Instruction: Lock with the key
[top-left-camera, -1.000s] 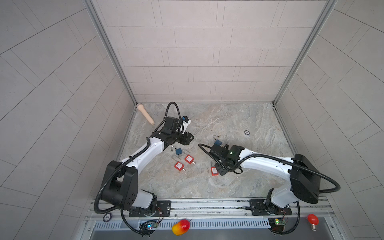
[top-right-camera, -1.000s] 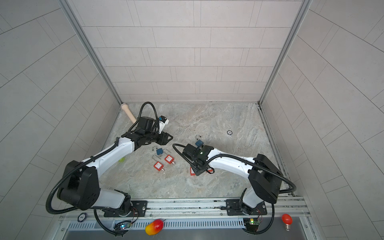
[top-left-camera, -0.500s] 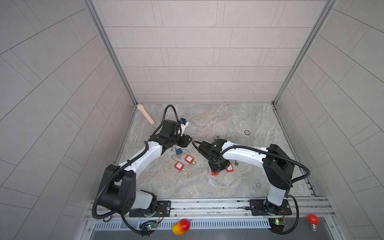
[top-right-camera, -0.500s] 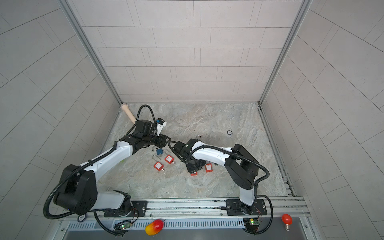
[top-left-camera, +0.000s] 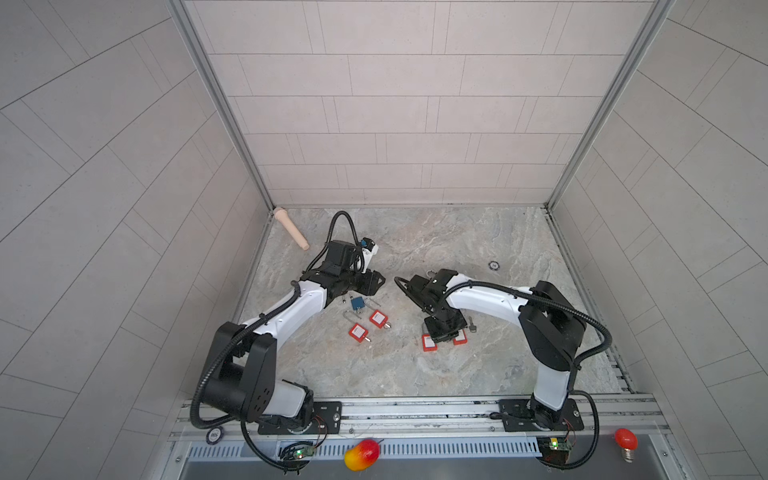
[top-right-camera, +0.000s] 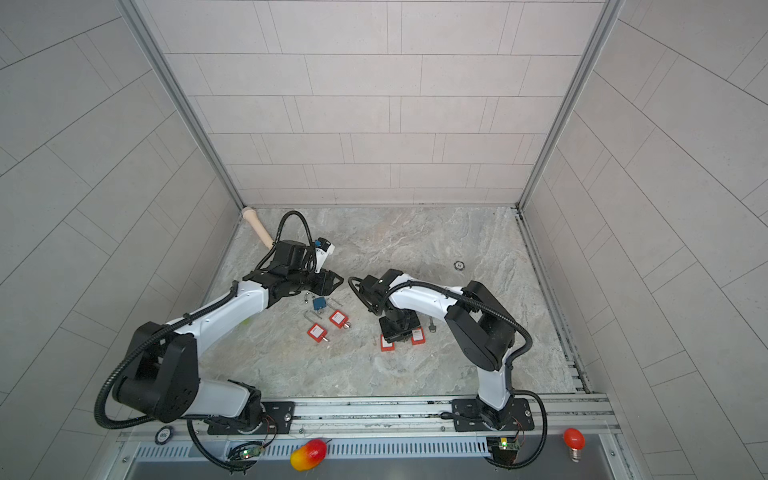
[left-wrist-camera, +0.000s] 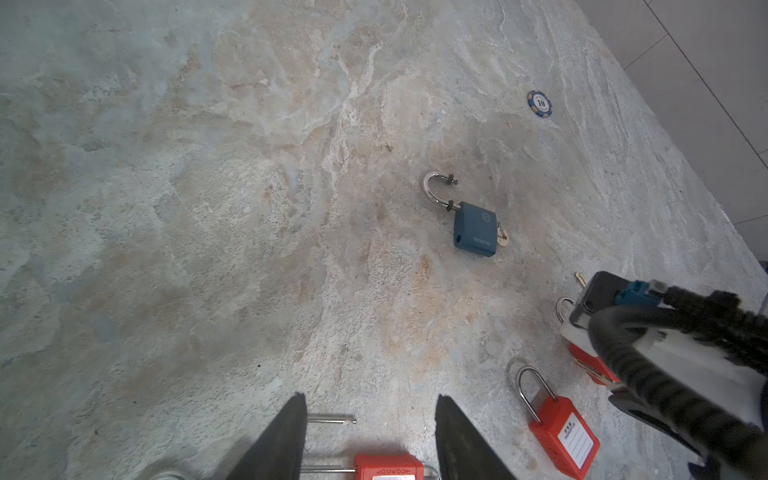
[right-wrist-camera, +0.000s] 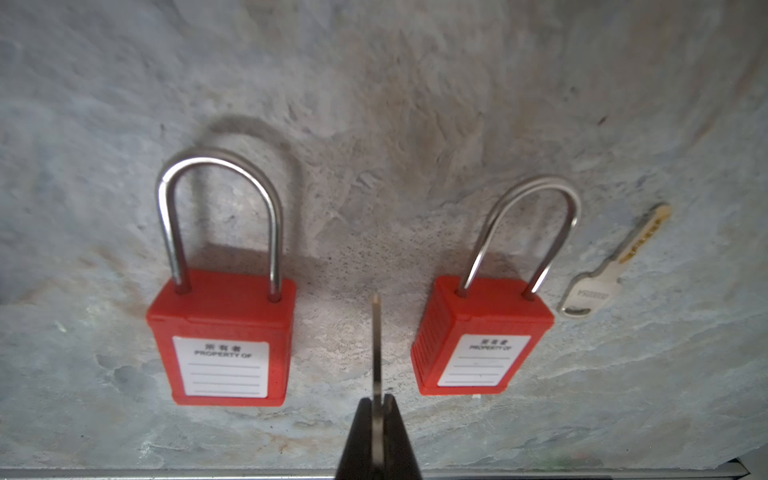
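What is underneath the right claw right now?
Under the right claw, which pinches a key, lie two red padlocks, the second beside a loose key. In a top view the claw hides their shackles; only the body ends show.

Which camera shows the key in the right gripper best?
The right wrist view: the key stands edge-on, pinched in the shut right gripper. In both top views the gripper body hides it; the left wrist view misses it.

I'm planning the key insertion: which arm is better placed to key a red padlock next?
Right. The right gripper pinches a key, blade out, beside a red padlock; the left gripper is open and empty.
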